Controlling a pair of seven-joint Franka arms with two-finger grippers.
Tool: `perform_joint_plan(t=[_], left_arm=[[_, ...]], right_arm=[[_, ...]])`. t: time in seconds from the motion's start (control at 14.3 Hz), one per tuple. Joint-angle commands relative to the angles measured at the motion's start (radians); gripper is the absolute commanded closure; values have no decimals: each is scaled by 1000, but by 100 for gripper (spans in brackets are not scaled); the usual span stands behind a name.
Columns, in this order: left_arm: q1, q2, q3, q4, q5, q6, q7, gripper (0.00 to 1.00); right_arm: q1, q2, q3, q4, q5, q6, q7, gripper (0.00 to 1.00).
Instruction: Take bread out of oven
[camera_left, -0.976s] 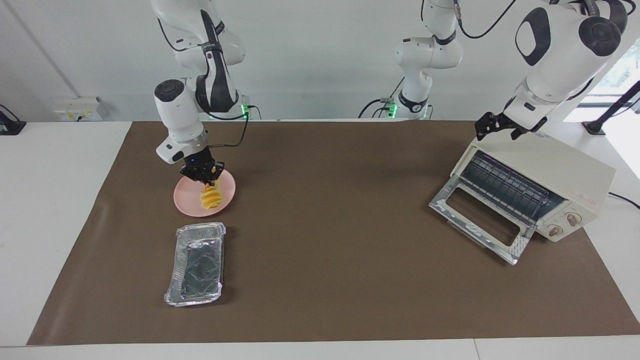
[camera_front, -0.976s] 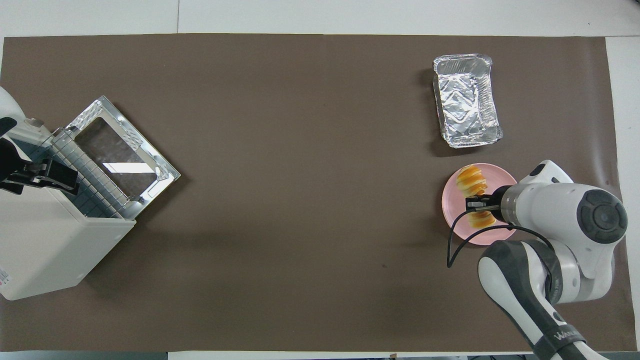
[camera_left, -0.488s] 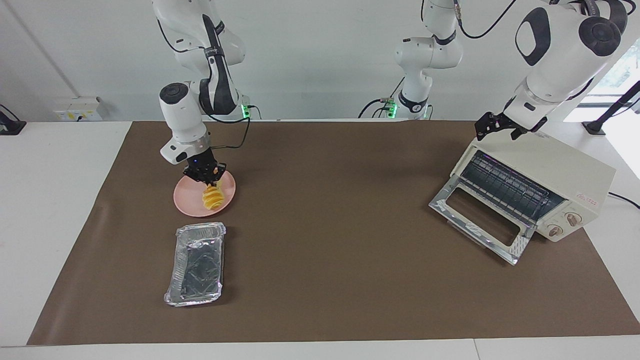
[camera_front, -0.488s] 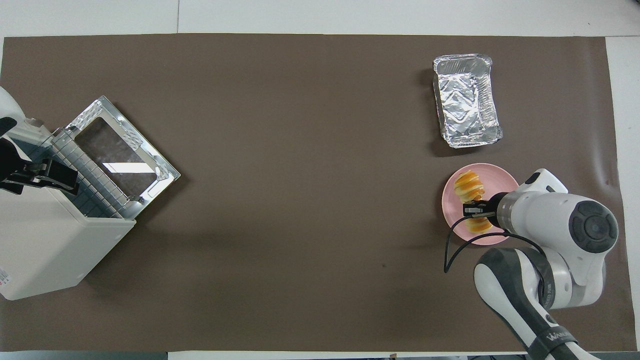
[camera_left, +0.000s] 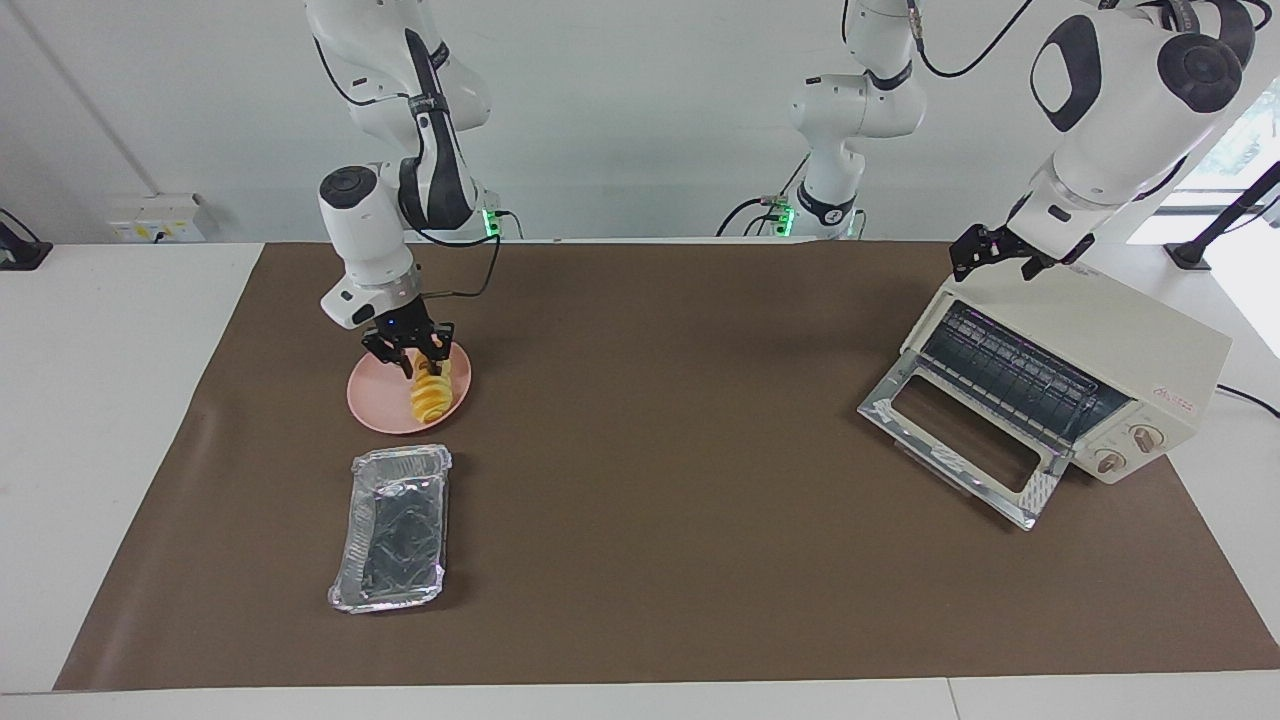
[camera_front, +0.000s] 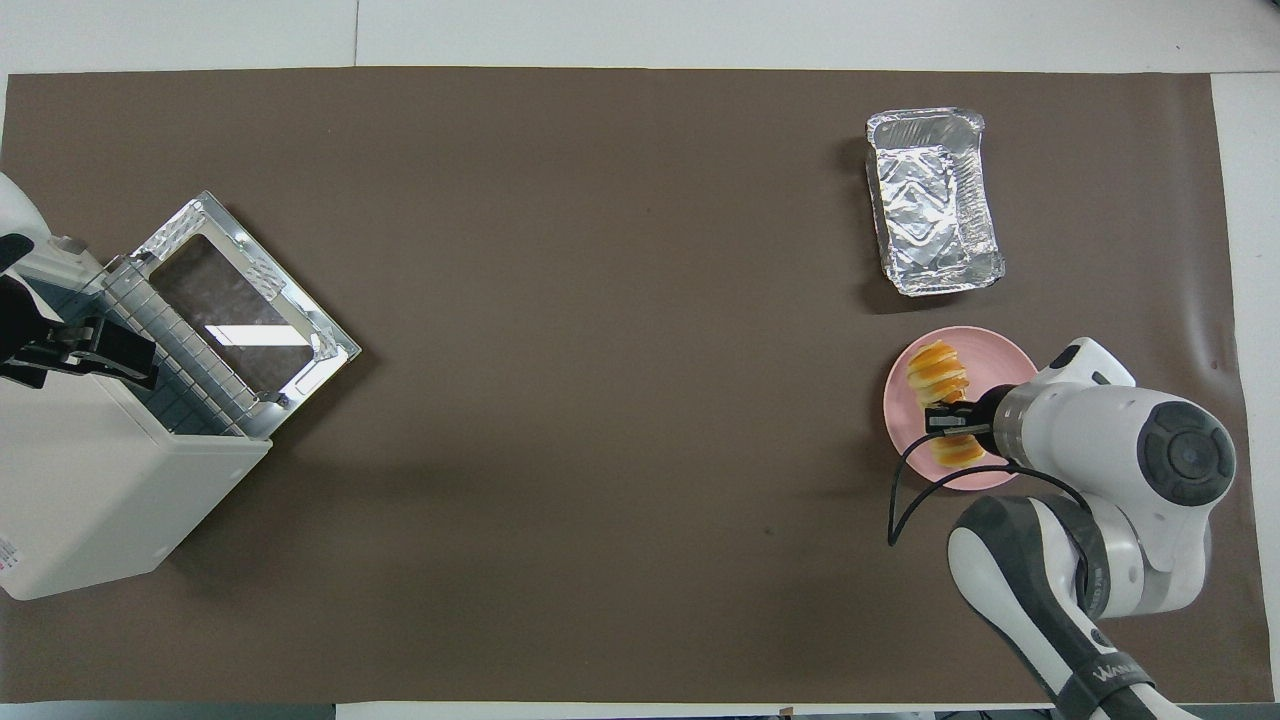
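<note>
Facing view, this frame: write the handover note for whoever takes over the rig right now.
Right gripper: open, low over the small ridged golden-yellow bread loaf, which lies on the round pink plate.
Left gripper: waiting over the top of the cream-white toaster oven; fingers unclear.
Oven's glass door is down, wire rack bare.
Crinkled silver foil tray sits farther from the robots than the plate.
Done: bread out and released.
Left: lift the right arm away.

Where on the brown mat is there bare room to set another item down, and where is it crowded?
The widest bare stretch of the brown mat lies between the pink plate with the foil tray and the oven. It is crowded at the plate, where the bread lies under the right gripper, and by the oven's lowered door.
</note>
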Motion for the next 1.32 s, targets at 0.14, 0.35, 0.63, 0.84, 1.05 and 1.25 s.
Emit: perform_joint_plan(t=[0.14, 0.35, 0.63, 0.84, 1.05, 1.25], left_arm=[[3, -8, 0, 2, 0, 5, 3, 0], [3, -8, 0, 2, 0, 5, 3, 0], [3, -8, 0, 2, 0, 5, 3, 0], [3, -8, 0, 2, 0, 5, 3, 0], [3, -8, 0, 2, 0, 5, 3, 0], [3, -8, 0, 2, 2, 5, 3, 0]], right_arm=[[-5, -25, 7, 93, 9, -182, 11, 0], [-6, -17, 6, 288, 7, -426, 3, 0], [-11, -11, 3, 478, 6, -629, -14, 0], [-38, -9, 1, 571, 4, -707, -95, 0], [-87, -9, 3, 631, 4, -764, -187, 0], [-106, -9, 1, 678, 4, -831, -241, 0]])
